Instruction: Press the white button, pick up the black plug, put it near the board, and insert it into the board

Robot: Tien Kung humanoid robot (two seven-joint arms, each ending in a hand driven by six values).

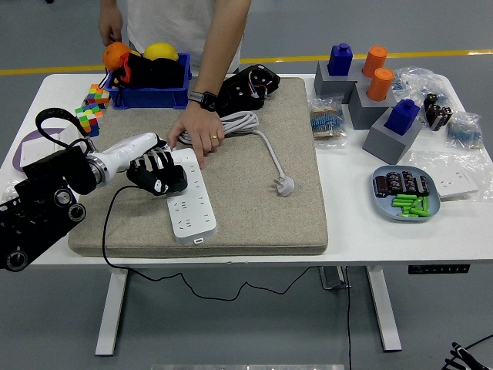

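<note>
Over the power strip (pixel 189 200) our left hand (pixel 156 173) has fingers curled, gripping the black plug; we risk nudging the strip or the person's hand (pixel 196 134) steadying it.

A blue plastic bin (pixel 151 94) holding an orange ball (pixel 115 55) and a yellow ball (pixel 160 52) sits far left; a round grey-blue plate (pixel 406 193) of green batteries (pixel 410 204) lies right.

White power strip (pixel 189 202), grey mat (pixel 254 208)
</note>
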